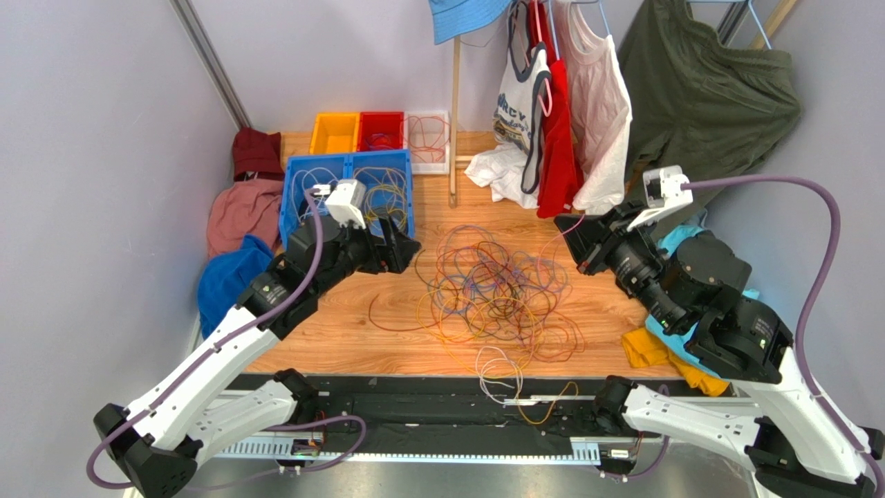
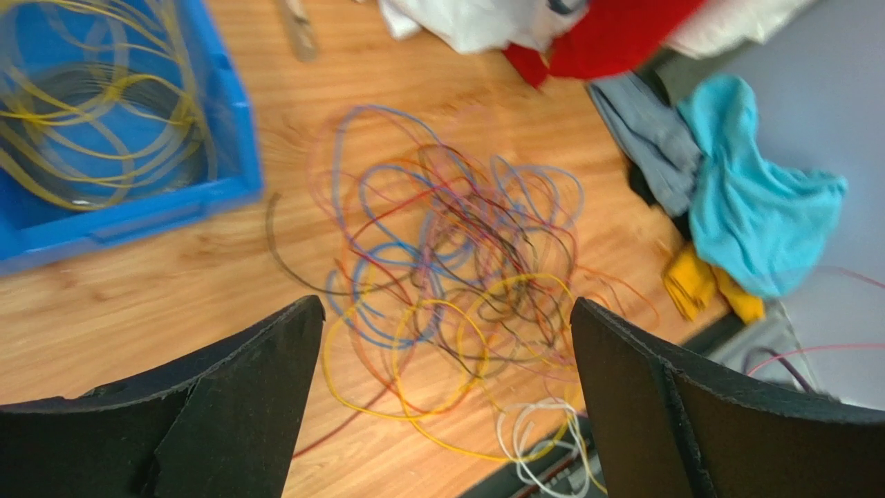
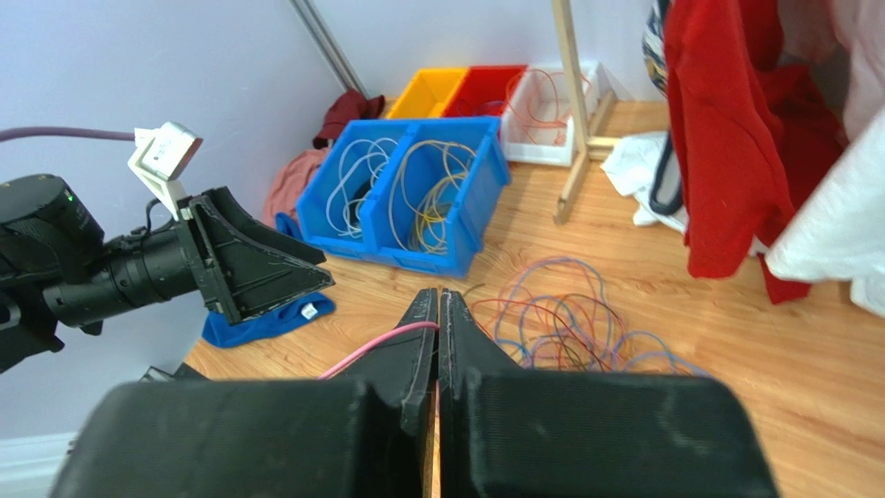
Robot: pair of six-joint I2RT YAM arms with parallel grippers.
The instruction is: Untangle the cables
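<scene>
The tangle of thin multicoloured cables (image 1: 499,291) lies in the middle of the wooden tabletop (image 1: 405,348). The left gripper (image 2: 447,311) hangs beside it, fingers spread wide and empty. The right gripper (image 3: 437,296) is pinched onto one pink cable strand (image 3: 374,348). The blue print on the hanging white tank top is too blurred to read.

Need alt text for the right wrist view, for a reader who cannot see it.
The right gripper, shut, pinches a pink cable trailing off to the left. Beyond it a tangle of cables lies on the wooden table, and the left gripper reaches in from the left near a blue bin holding more cables.
</scene>
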